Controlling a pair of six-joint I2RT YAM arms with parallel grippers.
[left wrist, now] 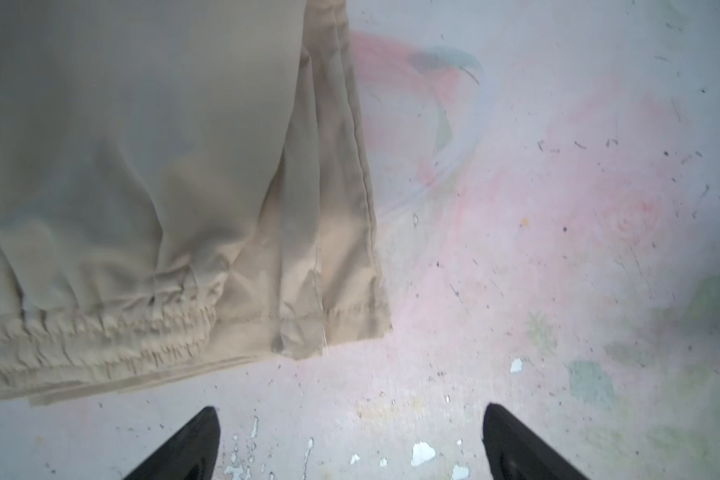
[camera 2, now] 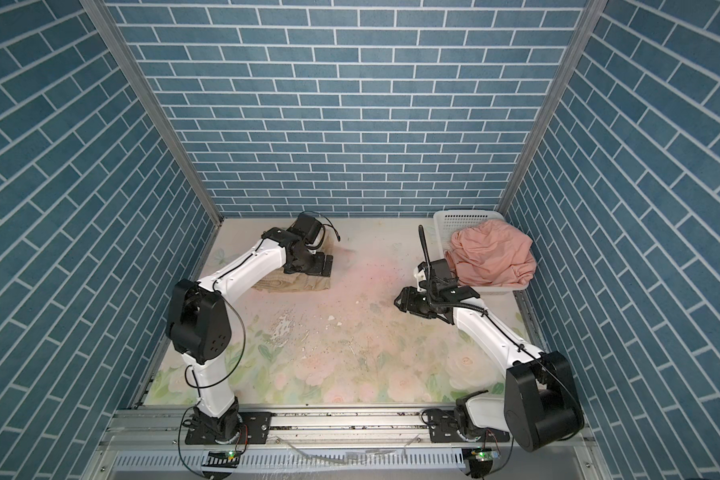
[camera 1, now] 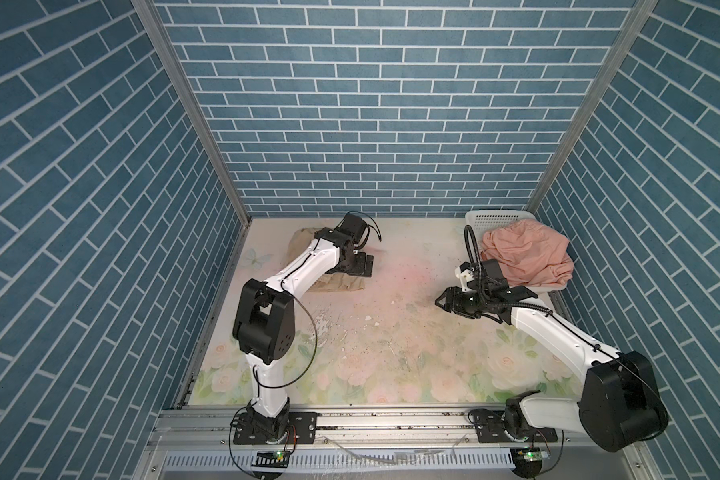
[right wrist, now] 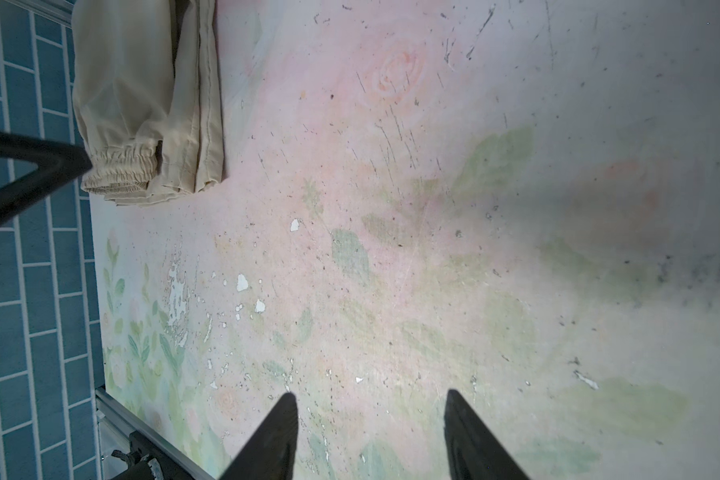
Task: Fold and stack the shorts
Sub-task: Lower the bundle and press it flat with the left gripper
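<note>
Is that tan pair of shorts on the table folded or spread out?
Folded. The tan shorts lie in a compact bundle, several hem edges stacked in layers beside the gathered waist.

Folded beige shorts (right wrist: 142,104) lie left of right gripper (right wrist: 370,392).

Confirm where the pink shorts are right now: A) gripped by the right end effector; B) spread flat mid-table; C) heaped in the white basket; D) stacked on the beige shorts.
C: the pink shorts lie bunched in the white basket at the far right corner, while the right end effector hangs open, holding nothing.
</note>
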